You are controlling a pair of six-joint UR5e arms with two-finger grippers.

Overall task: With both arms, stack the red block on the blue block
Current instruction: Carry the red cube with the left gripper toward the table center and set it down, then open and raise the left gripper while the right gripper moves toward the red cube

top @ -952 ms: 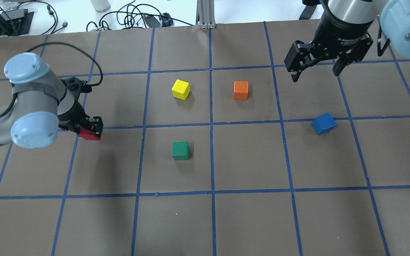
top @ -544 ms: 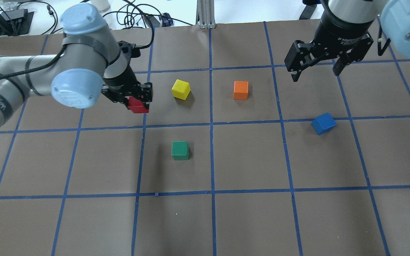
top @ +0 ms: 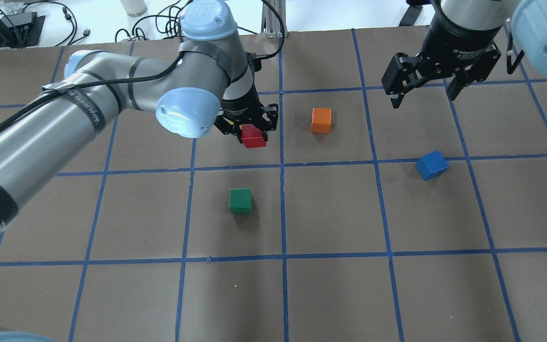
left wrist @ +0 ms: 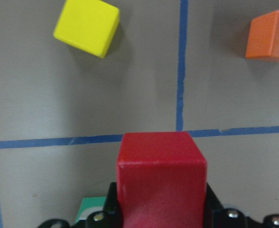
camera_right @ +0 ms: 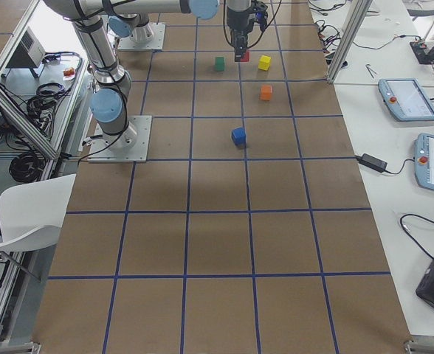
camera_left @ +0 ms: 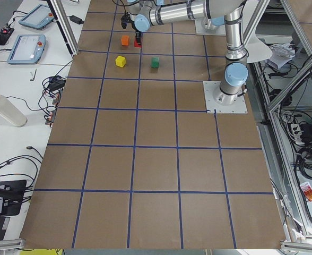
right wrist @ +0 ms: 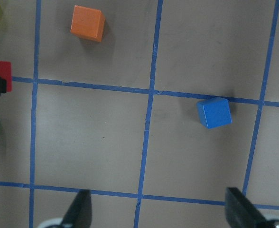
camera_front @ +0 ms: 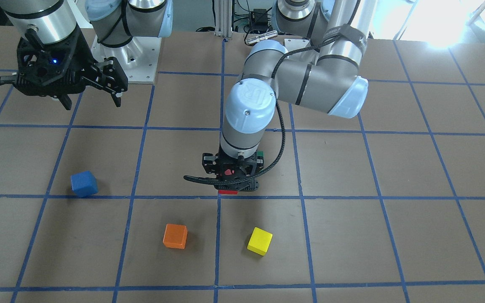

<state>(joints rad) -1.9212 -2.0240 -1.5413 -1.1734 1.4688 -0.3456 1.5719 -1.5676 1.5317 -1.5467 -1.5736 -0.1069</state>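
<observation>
The red block (top: 253,137) is clamped tight in the left claw (top: 249,127) and held over the middle of the table (top: 330,294). The blue block (top: 431,165) is seen resting on the table, well apart, near the right claw (top: 423,97), which is spread wide and empty.

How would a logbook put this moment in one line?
left gripper: shut on small matte red cube, above table | right gripper: open, empty | small matte blue cube: on table, uncovered

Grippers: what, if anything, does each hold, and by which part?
The left gripper holds the red block by opposite sides, its lower part protruding. The right gripper, open, holds nothing.
</observation>
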